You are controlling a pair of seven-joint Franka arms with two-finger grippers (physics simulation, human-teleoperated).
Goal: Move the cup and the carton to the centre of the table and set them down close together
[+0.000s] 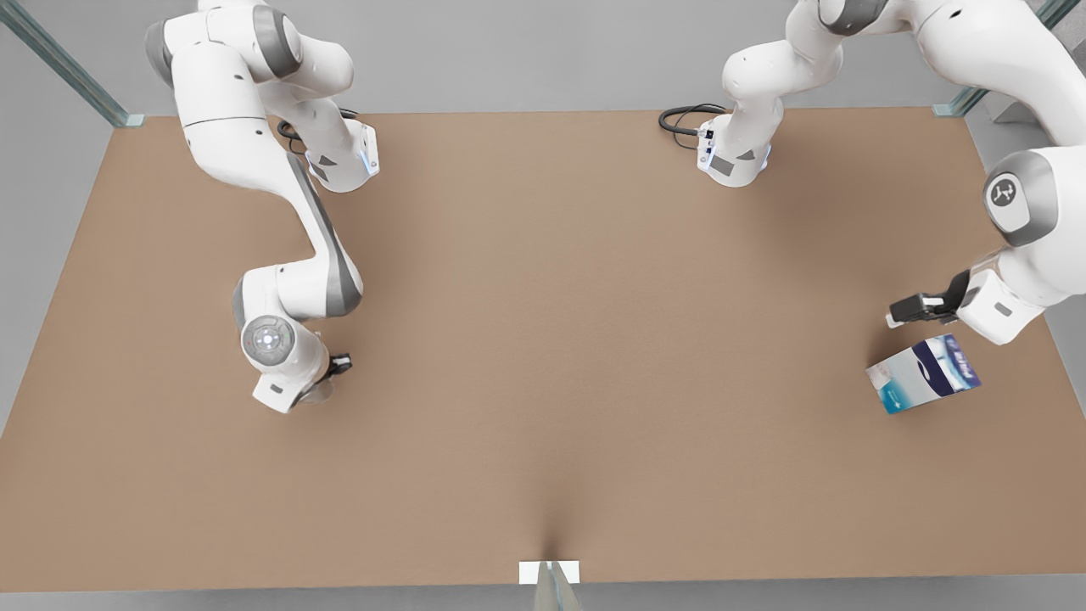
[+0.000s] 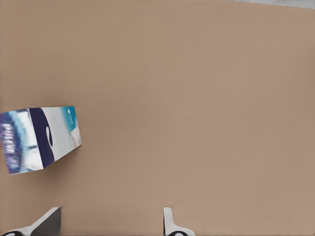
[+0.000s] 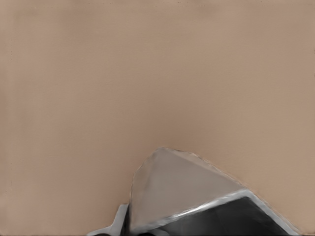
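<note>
Well, I counted two white arms, one cup and one carton on the single plain tan-brown rectangular table.

The small white carton with navy and teal printed panels lay on the tabletop near the front view's right edge, turned askew to the table's sides and far from the middle. Near it, not touching, hung the left gripper. In the left wrist view its two pale fingertips stood spread wide with bare table between them and nothing held, and the carton lay off to one side of that gap.

Over on the front view's left, the right gripper was down low by the tabletop. The right wrist view showed the small pale grey faceted cup right between its fingers, a pale finger against one side and a dark pad against the other, so it looked pinched. That cup also sat well away from the centre, and well apart from the carton.
</note>
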